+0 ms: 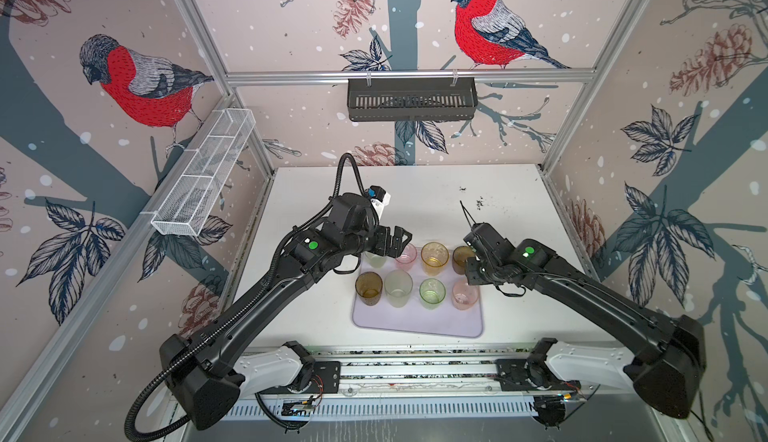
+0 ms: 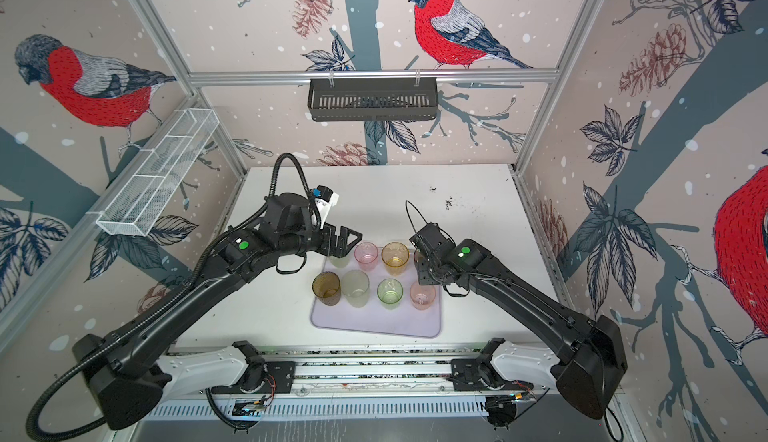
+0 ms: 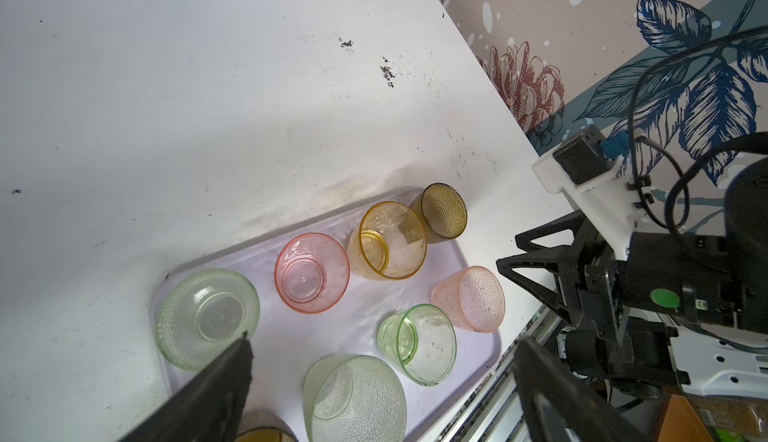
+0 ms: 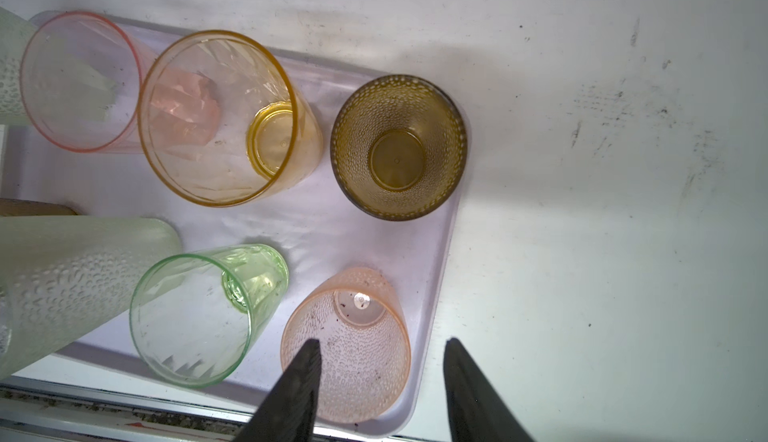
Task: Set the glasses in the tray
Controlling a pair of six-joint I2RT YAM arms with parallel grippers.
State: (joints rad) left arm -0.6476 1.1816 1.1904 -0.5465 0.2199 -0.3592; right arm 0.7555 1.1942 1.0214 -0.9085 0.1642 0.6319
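White scuffed tabletop [image 1: 436, 195], dark specks [image 1: 480, 202] scattered toward its far right, pale lilac tray [image 1: 415, 323] lying flat near the front edge, about midway across

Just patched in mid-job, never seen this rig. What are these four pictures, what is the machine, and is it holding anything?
It is a two-armed robot at a white table; each black arm ends in a two-fingered gripper. The two wide pictures come from two overhead cameras and show nearly the same scene. The other two come from cameras on the wrists, looking down past the fingers. On the table lies a lilac tray with eight tinted glasses standing upright in two rows. The left gripper hovers open over the tray's far left corner, holding nothing. The right gripper is open too, above the peach glass at the near right corner, not clamped on it.
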